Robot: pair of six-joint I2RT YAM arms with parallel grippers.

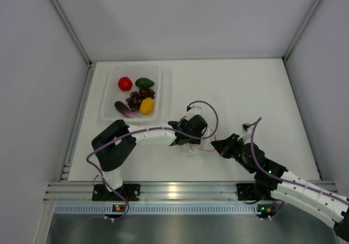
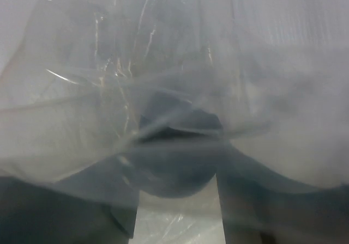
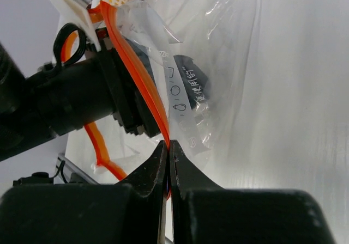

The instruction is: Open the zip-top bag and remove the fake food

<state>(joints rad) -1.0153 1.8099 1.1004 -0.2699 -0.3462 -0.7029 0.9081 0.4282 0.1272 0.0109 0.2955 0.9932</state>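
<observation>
Top view: bag (image 1: pixel 192 146) sat on the table (image 1: pixel 245 91) near centre front, between the two grippers and well apart from the tray (image 1: pixel 109 99) at the left rear. Right gripper (image 3: pixel 169 146) was clenched on the bag's orange strip (image 3: pixel 139 75); in the right wrist view the two fingers met with the strip pinched between them at the tips, and the strip ran up and to the left from there. A white label (image 3: pixel 182 99) with dark print lay just beside the strip on the clear film. Left gripper (image 1: pixel 192 130) reached in from the left, its head at the bag mouth; the right wrist view showed the orange strip looped around its dark body, with crinkled plastic draped beyond it. Left wrist view was veiled almost wholly by the film: its fingers (image 2: pixel 54 211) showed as dark shapes at lower left and lower right, spread apart, with a pale gap between them and a dark rounded thing held there. That dark rounded shape behind the plastic at mid-frame could not be identified. One piece of food was still in the bag, between the left gripper's fingers; the rest lay in the tray: tomato (image 1: pixel 125 83) rear left, green oval (image 1: pixel 144 83) just beside it to the right, grapes (image 1: pixel 140 97) in the middle, lemon (image 1: pixel 146 106) touching the grapes at the front, eggplant (image 1: pixel 125 110) front left, tilted.
</observation>
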